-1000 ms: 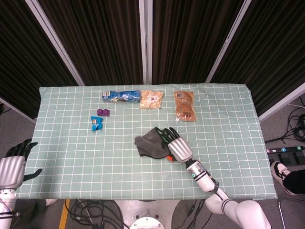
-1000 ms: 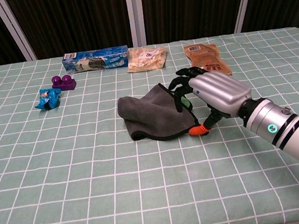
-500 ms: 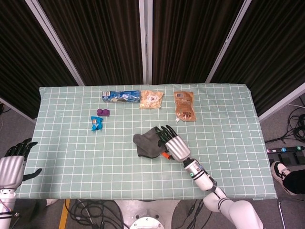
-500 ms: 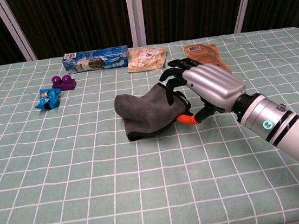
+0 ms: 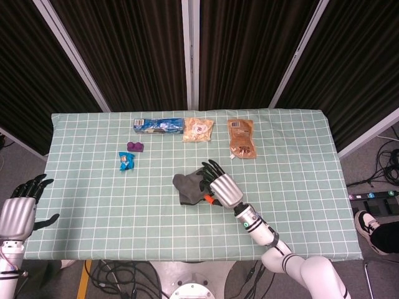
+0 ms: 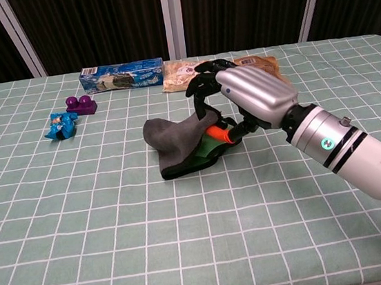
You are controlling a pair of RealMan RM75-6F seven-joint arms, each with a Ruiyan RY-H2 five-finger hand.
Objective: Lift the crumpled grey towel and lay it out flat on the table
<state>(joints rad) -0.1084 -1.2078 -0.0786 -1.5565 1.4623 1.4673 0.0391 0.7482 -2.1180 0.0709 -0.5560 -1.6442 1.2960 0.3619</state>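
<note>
The crumpled grey towel (image 5: 186,186) (image 6: 174,142) lies near the middle of the green checked table (image 5: 299,168) (image 6: 81,218). My right hand (image 5: 222,189) (image 6: 246,97) is at the towel's right side. Its fingers curl over the cloth and its orange-tipped thumb sits under it. The edge it grips is raised off the table, while the towel's left part still rests bunched on the surface. My left hand (image 5: 20,210) hangs off the table's near left corner with its fingers spread and nothing in it; only the head view shows it.
Along the far side lie a blue box (image 5: 159,125) (image 6: 121,76), a beige snack bag (image 5: 198,130) (image 6: 186,75) and a brown packet (image 5: 242,138) (image 6: 256,62). A purple block (image 5: 135,147) (image 6: 80,104) and a blue wrapper (image 5: 126,161) (image 6: 61,125) sit at the left.
My right hand has moved left and up with the towel's right edge, bunching the cloth leftwards and lifting that edge off the table. The left hand has shifted slightly.
</note>
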